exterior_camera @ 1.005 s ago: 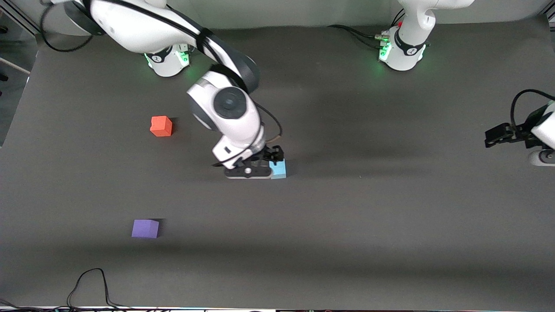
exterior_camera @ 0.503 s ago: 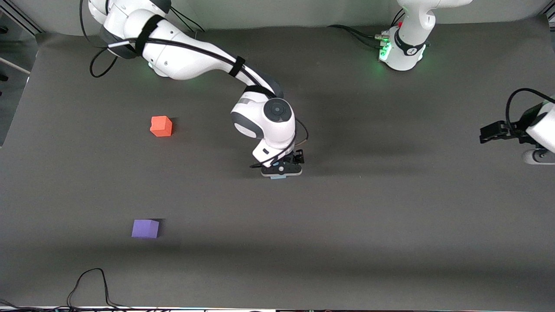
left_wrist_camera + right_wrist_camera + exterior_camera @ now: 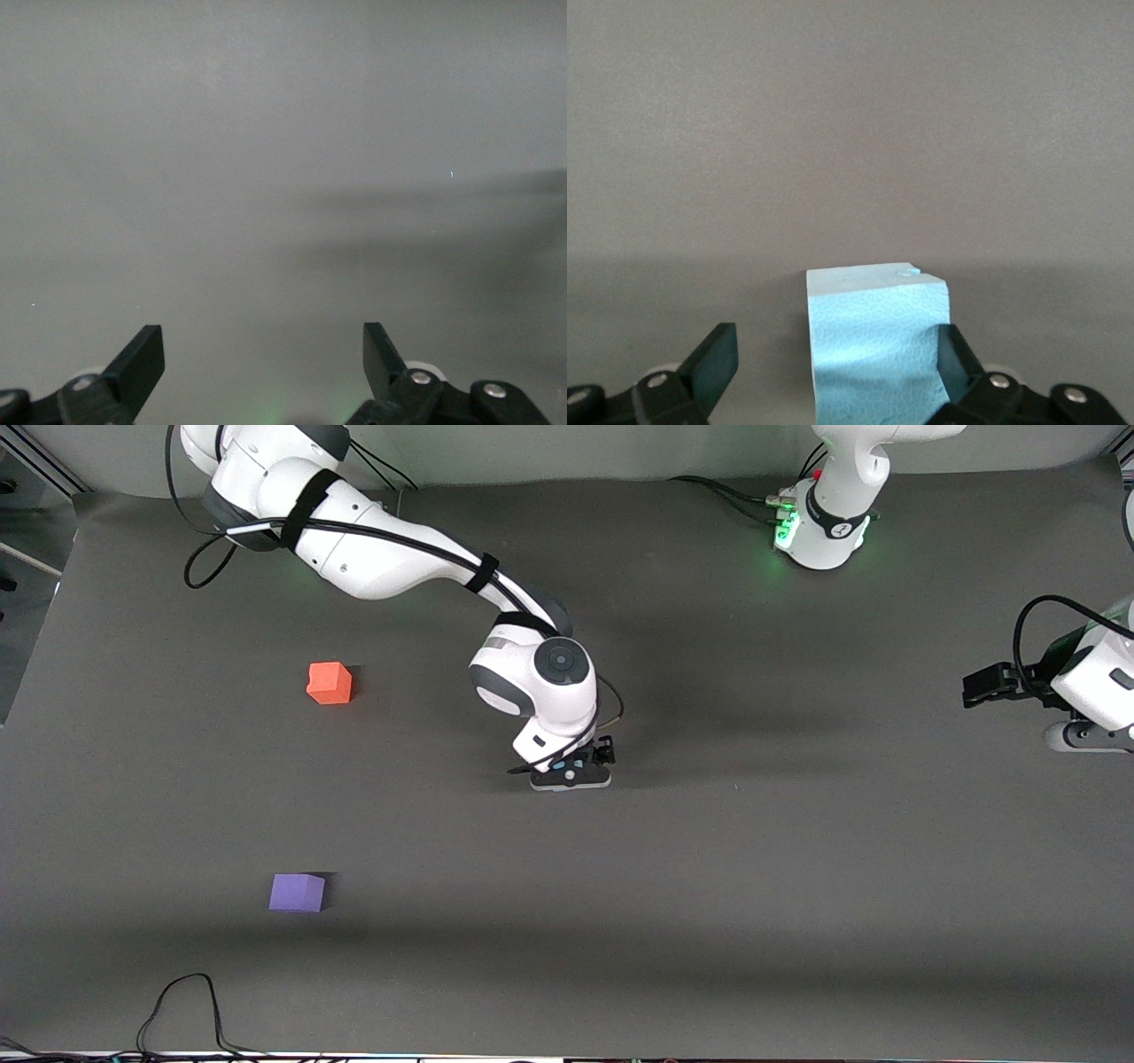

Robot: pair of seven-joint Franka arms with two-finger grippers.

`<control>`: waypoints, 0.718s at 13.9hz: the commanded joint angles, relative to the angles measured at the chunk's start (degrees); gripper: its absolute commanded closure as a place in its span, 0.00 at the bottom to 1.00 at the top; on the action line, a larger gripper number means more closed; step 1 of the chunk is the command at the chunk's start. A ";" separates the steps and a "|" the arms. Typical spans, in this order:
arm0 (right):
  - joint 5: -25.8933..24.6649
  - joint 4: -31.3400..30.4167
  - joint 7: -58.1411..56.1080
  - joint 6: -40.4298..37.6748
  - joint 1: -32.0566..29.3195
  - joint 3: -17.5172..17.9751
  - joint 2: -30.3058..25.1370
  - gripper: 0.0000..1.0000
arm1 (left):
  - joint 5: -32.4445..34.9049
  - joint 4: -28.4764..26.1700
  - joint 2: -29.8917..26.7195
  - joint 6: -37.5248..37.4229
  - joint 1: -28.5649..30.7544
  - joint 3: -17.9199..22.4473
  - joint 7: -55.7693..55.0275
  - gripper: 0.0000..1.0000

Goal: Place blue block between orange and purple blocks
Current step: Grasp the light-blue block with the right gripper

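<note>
Grasp step: my right claw (image 3: 571,777) is coming down, spread wide just above the blue block (image 3: 877,341) mid-worktop; next I'd pinch, lift, carry between orange block (image 3: 329,683) and purple block (image 3: 297,892); left claw (image 3: 983,688) waits wide, aloft at its end.

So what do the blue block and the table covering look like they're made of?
The small sky-blue cube, below the right claw's open fingers, looks like matte foam: a faint cell-like pattern on its faces, no gloss, and slightly uneven edges. The dark grey table covering looks like matte cloth or felt, with a fine grainy texture and no reflections; which of the two I cannot tell.
</note>
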 commanded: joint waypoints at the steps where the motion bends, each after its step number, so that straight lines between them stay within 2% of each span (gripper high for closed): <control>1: -1.88 -1.53 1.57 0.64 -0.48 -0.21 -0.77 0.00 | 0.77 -1.34 -1.92 1.04 -0.98 -0.25 -1.54 0.00; 6: -2.05 -3.99 1.48 0.98 -0.74 -1.96 -1.20 0.00 | 1.22 -0.98 -1.57 0.95 -0.72 -1.05 -1.54 0.00; 10: -2.84 -4.34 1.39 0.99 -0.83 -2.06 -1.29 0.26 | 1.39 -0.90 -1.13 0.95 -0.19 -0.70 -1.01 0.00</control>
